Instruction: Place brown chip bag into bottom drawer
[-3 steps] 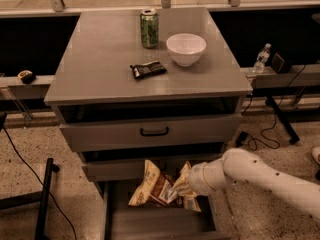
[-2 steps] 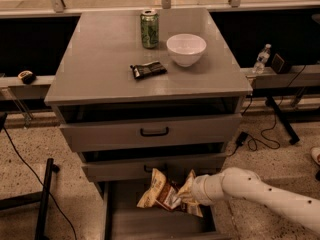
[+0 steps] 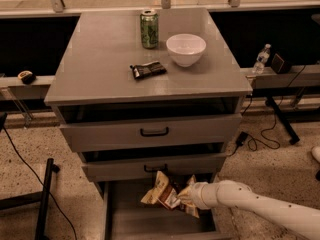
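The grey cabinet point(image 3: 100, 59) fills the middle of the scene, its two upper drawers slightly ajar. Below them the bottom drawer point(image 3: 132, 220) is pulled right out toward six o'clock. The white robot arm point(image 3: 260, 206) reaches in low from four o'clock. Its gripper point(image 3: 186, 200) is over the back of that drawer, clamped on the right side of the brown chip bag point(image 3: 161, 194). The bag hangs crumpled from the gripper over the drawer's twelve o'clock end, just under the middle drawer's front. On the cabinet top, a white bowl point(image 3: 185, 49) sits at two o'clock from a small black packet point(image 3: 148, 70). A green can point(image 3: 149, 29) stands at twelve o'clock from the packet.
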Robot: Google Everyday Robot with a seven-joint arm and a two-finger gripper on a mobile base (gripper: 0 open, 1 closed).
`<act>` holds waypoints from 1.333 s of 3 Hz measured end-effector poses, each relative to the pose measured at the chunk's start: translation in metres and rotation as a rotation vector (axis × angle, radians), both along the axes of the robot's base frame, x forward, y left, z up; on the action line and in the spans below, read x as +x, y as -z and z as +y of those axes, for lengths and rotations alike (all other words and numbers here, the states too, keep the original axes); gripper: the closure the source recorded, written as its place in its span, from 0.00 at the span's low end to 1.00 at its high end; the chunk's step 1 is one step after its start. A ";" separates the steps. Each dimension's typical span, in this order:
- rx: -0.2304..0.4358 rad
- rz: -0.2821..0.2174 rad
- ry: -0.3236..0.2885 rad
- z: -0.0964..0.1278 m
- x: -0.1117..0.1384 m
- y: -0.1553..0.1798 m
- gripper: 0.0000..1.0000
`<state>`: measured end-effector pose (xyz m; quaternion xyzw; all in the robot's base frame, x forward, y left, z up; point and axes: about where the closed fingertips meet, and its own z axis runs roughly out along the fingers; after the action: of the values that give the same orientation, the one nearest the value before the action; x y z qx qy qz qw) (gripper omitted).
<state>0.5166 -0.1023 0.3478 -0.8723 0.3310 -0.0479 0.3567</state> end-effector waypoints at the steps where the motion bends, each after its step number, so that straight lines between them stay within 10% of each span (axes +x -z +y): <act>1: 0.065 0.056 0.058 -0.004 0.003 0.032 0.83; 4: 0.074 0.064 0.066 -0.004 0.004 0.037 0.05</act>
<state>0.5208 -0.1059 0.3104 -0.8483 0.3722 -0.0197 0.3761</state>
